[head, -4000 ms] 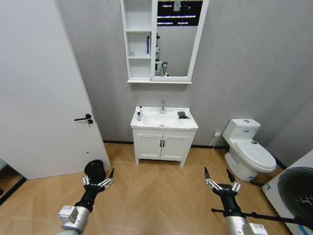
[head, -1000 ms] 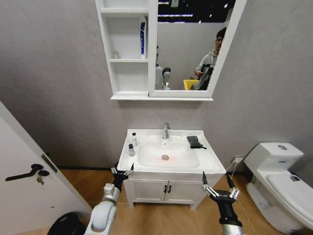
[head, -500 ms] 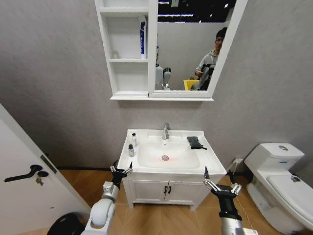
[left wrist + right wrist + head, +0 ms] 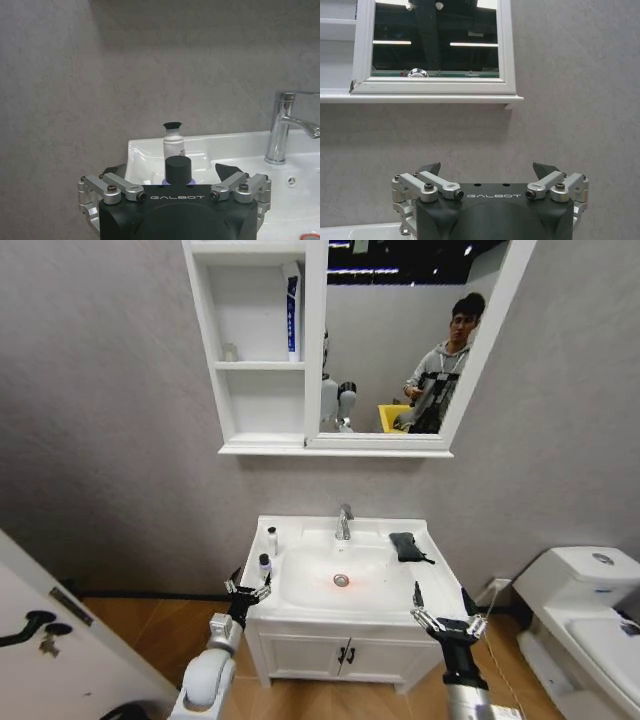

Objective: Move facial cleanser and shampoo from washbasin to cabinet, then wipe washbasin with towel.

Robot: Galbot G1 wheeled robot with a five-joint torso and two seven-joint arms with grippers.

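Left gripper point(image 4: 248, 590) fingers spread at the washbasin point(image 4: 300, 615) front-left corner near two small bottles point(image 4: 266, 565), right gripper point(image 4: 441, 615) spread at front-right, towel point(image 4: 404, 546) by the tap point(image 4: 344, 522)

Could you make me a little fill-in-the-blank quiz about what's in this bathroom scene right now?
1. The dark folded towel lies on the washbasin to the robot's ____ of the tap.
2. The number of small bottles standing on the washbasin's left rim is ____.
3. The fingers of the left gripper, near those bottles, are ____.
4. The mirror is joined to the cabinet, which hangs ____ the washbasin.

Missing words: right; two; open; above
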